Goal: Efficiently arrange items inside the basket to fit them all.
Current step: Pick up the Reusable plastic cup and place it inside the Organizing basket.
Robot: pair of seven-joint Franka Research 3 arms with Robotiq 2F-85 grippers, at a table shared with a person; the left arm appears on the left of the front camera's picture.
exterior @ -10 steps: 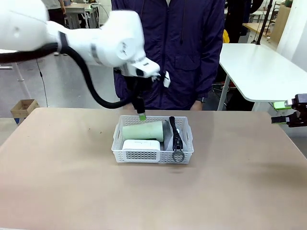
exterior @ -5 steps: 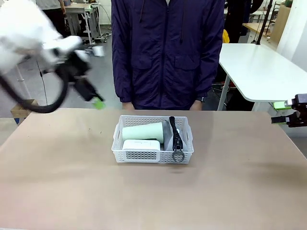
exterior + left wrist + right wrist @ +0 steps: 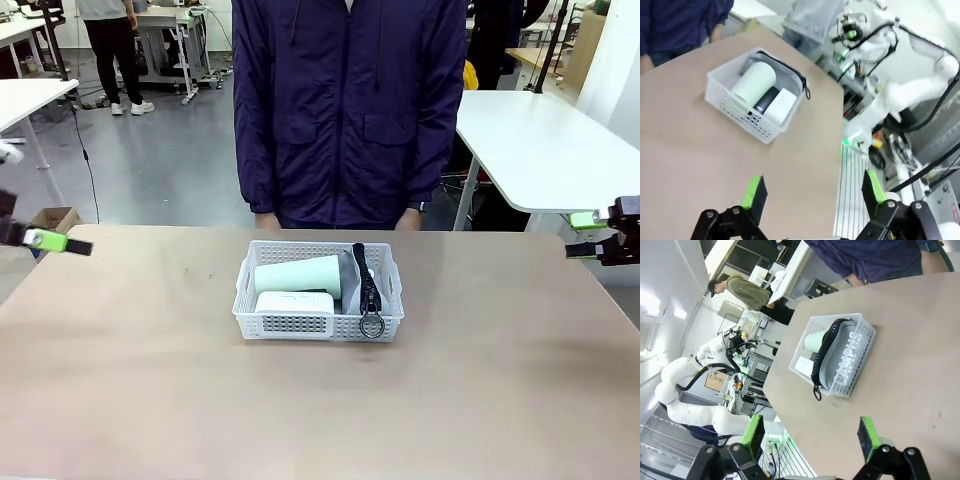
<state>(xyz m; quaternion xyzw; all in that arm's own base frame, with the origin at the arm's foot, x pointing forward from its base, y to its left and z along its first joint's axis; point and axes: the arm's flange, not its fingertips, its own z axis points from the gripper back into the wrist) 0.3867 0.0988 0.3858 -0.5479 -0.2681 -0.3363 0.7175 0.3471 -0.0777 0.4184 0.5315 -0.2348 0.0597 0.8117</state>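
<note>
Basket (image 3: 318,312) at table (image 3: 150,380) centre holds cup (image 3: 298,274) at 10 o'clock, box (image 3: 293,302) at 7, pouch (image 3: 366,280) along 3, person (image 3: 350,110) at table's 12 o'clock edge.

Stapler (image 3: 765,99): from my left wrist, a dark cylinder-like shape between the pale green cup (image 3: 754,81) and the white box (image 3: 780,103); mostly buried, perhaps the stapler.
Pouch (image 3: 350,290): body hidden behind the strap (image 3: 366,283) and the basket (image 3: 290,324) wall in the front view.
White box: lower part screened by the perforated wall.
My left jaws (image 3: 45,241): cut off by the front picture's left edge.
My right jaws (image 3: 590,236): cut off by its right edge.
Person: head above the frame.
</note>
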